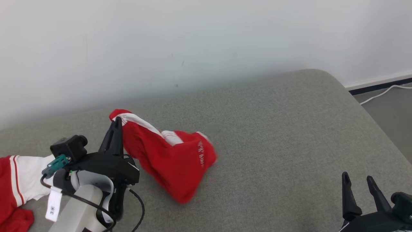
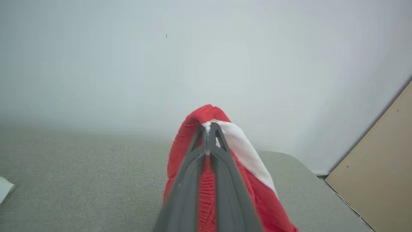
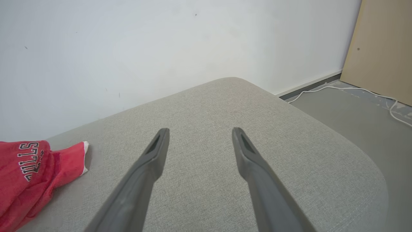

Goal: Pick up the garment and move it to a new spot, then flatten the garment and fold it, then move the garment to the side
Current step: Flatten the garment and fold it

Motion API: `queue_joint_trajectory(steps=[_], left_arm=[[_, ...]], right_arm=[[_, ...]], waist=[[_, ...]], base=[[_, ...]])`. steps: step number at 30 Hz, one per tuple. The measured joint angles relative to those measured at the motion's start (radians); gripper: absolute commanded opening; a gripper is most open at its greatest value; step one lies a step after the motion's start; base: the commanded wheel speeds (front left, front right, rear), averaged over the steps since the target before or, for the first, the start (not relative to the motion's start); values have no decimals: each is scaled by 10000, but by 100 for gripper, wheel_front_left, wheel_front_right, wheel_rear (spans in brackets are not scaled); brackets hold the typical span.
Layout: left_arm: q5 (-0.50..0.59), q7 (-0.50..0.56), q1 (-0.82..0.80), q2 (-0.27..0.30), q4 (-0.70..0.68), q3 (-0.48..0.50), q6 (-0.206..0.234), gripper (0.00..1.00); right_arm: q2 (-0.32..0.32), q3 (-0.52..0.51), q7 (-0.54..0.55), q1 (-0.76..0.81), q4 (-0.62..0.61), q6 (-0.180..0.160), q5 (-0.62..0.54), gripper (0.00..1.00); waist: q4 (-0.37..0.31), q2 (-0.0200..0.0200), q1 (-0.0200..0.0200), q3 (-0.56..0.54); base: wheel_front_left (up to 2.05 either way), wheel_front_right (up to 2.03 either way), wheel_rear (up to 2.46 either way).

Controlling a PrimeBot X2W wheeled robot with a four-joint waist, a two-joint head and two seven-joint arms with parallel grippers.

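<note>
Aloft at the left: red garment pinched by the left gripper, right gripper idle.

Left jaws are closed tight on a top fold of the garment, where a white stripe crosses the red knit, and the cloth drapes down to the right of them over the grey cushioned surface, its lower end blurred. From the right wrist, the garment sits at the far left with dark lettering showing. Right gripper hovers near the right corner, jaws spread wide with nothing between them. Another red-and-white cloth lies at the near left edge. A white cable trails on the floor beyond the cushion.
</note>
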Motion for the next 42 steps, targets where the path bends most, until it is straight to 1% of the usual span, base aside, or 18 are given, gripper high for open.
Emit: queue_joint_trajectory(steps=[2, 5, 8, 9, 13, 14, 16, 19, 22, 24, 29, 31, 35, 42], left_arm=[[391, -86, -1, 6, -79, 54, 0, 0], [744, -203, -36, 2, -612, 25, 0, 0], [1198, -217, -232, -19, -1306, -339, 0, 0], [1198, -217, -232, -19, -1306, -339, 0, 0], [1758, -245, -452, -46, -1965, -894, -19, 0], [1839, -245, -521, -69, -2102, -1078, -77, 0], [1994, -245, -639, -188, -2334, -1438, -353, 0], [2255, -245, -794, -441, -2397, -1831, -543, 0], [2313, -245, -813, -493, -2220, -1977, -539, 0], [2316, -242, -812, -502, -1987, -2006, -460, 0], [2257, -242, -825, -535, -1507, -1912, -481, 0], [2215, -242, -1021, -589, -1373, -1896, -648, 0], [2295, -244, -1912, -711, -1273, -2044, -1083, 0], [2470, -104, -3051, -1164, -874, -2911, -2102, 0]], right_arm=[[0, 8, 58, 24, 6, 0, -2, 100], [2, 25, 71, 60, 10, 0, -2, 100], [2, 52, 73, 117, 75, 0, -4, 100], [2, 52, 73, 117, 75, 0, -4, 100], [31, 213, 82, 99, 167, 0, -6, 100], [40, 244, 84, 97, 171, 0, -6, 100], [48, 268, 84, 96, 194, 2, -6, 100], [58, 284, 84, 96, 207, 2, -6, 100], [73, 328, 82, 60, 240, 2, -6, 100], [82, 318, 81, 58, 242, 2, -6, 100], [98, 291, 69, 58, 268, 2, -4, 100], [109, 290, 67, 56, 299, 2, -4, 100], [180, 447, 67, -264, 491, 2, -4, 100], [236, 748, 21, -519, 706, 50, -4, 100]], waist=[[11, 0, 0, -49], [-13, 0, 0, -89], [-51, 0, 0, -121], [-51, 0, 0, -121], [-165, 0, 0, -161], [-200, 0, 0, -168], [-273, 1, 0, -180], [-388, 1, 0, -179], [-513, 0, 0, -159], [-595, 0, 0, -133], [-733, 0, 0, -24], [-763, 1, 1, 12], [-865, 0, 0, 34], [-1249, 1, 0, 42]], base=[[0, 0, 0], [0, 0, 0], [0, 0, 0], [0, 0, 0], [0, 0, 0], [0, 0, 0], [0, 0, 0], [0, 0, 0], [0, 0, 0], [0, 0, 0], [0, 0, 0], [0, 0, 0], [0, 0, 0], [0, 0, 0]])
